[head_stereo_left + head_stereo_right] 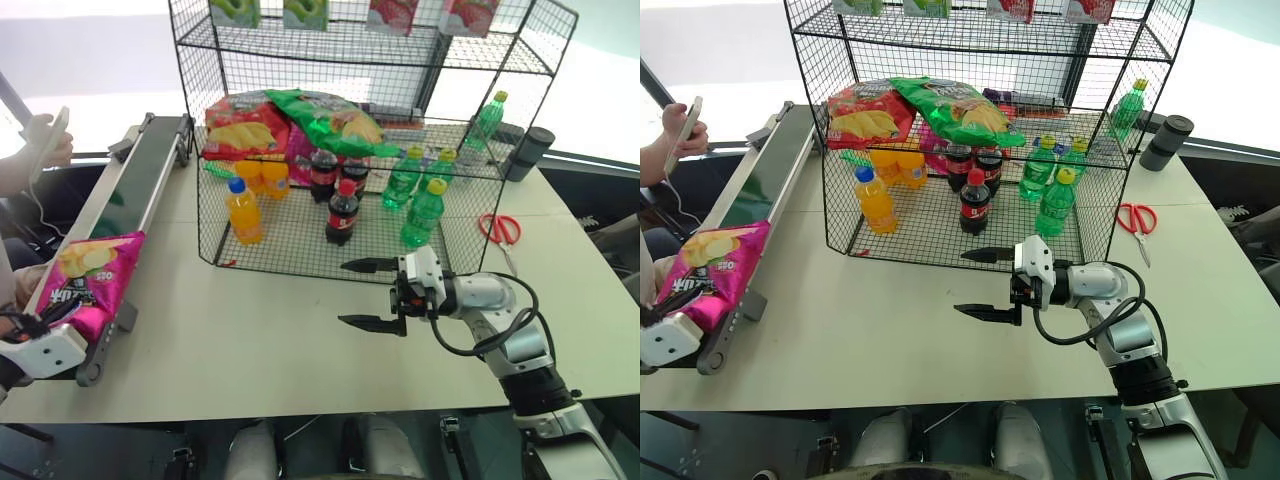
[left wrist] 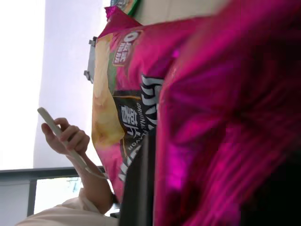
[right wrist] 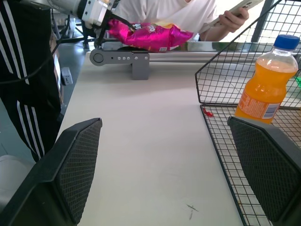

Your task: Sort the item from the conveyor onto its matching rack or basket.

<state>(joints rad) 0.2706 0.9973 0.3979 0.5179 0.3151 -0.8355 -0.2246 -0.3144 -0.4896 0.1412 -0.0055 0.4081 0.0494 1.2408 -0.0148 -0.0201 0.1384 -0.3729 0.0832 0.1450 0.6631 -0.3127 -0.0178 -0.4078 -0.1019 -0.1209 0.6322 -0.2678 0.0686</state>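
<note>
The wire rack (image 1: 300, 240) is the landmark. On its bottom tier stand three orange-drink bottles (image 1: 244, 212), three cola bottles (image 1: 341, 212) and three green bottles (image 1: 423, 214); those at the back are partly hidden by the ones in front. A fourth green bottle (image 1: 487, 116) stands behind the rack's right end, seen through the mesh. On the tier above lie one red crisp bag (image 1: 240, 126) and one green crisp bag (image 1: 330, 120); a further pink packet beneath them is too covered to identify. The top tier's four packets are cut off by the frame edge.

Left of the rack runs the conveyor (image 1: 135, 190). One magenta crisp bag (image 1: 88, 280) lies at its near end, well apart from the rack, and the left claw (image 1: 30, 325) is closed on the bag's near edge; its fingers are mostly buried in the foil. In front of the rack, over the white surface (image 1: 250, 350), the right claw (image 1: 375, 294) hangs spread wide with nothing in it.

Right of the rack lie one pair of red scissors (image 1: 500, 228) and one dark cylinder (image 1: 528, 152). Beyond the conveyor a person's hand (image 1: 45, 140) holds a phone.
</note>
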